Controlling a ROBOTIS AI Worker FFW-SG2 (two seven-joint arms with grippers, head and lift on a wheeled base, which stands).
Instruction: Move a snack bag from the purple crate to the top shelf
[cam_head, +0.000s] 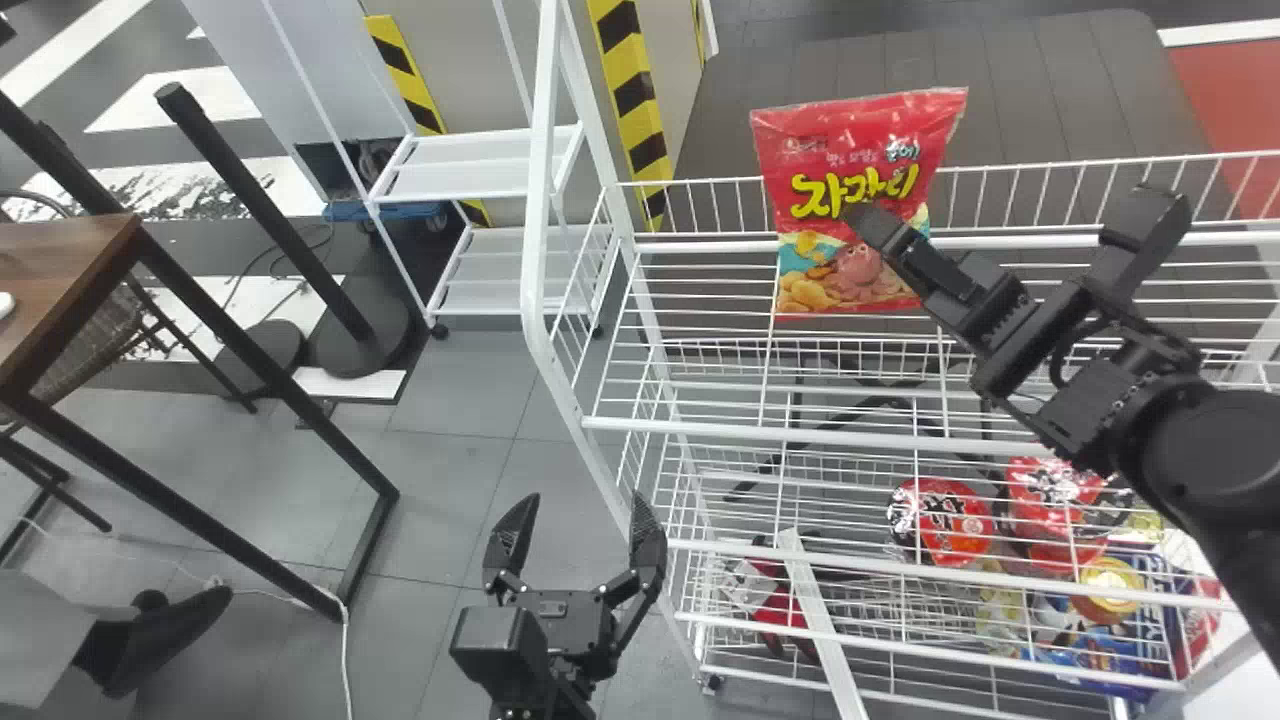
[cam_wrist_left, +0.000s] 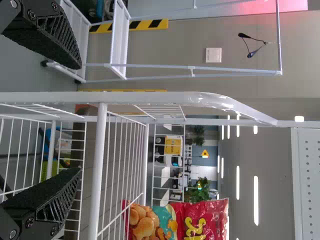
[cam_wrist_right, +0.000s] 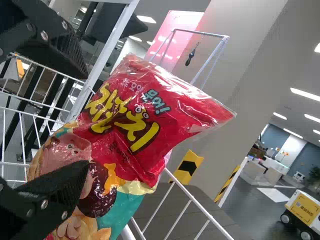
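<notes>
Going by a clock face laid over the head view, we begin at 9 o'clock with a wooden table on black legs. We find a black post at 10 o'clock, and between 10 and 11 a tall white shelf unit on casters.

The left tool is between 6 and 7 o'clock, by the left end of the white wire rack, with its two fingers well apart. A pillar with yellow-and-black stripes stands at 12.

Most of the rack spreads from 1 to 5 o'clock. In its lower part, at 5, we have a white strip lying at a slant, and around 4, round red packs beside more packaged goods.

Our red snack bag is at 2 o'clock, standing nearly upright on the top shelf, its yellow lettering facing us. The right tool is just past 2, its fingers also wide apart: one crosses in front of the bag's face, the other points up beyond the bag's right edge. We cannot tell whether the nearer one touches the wrapper.
</notes>
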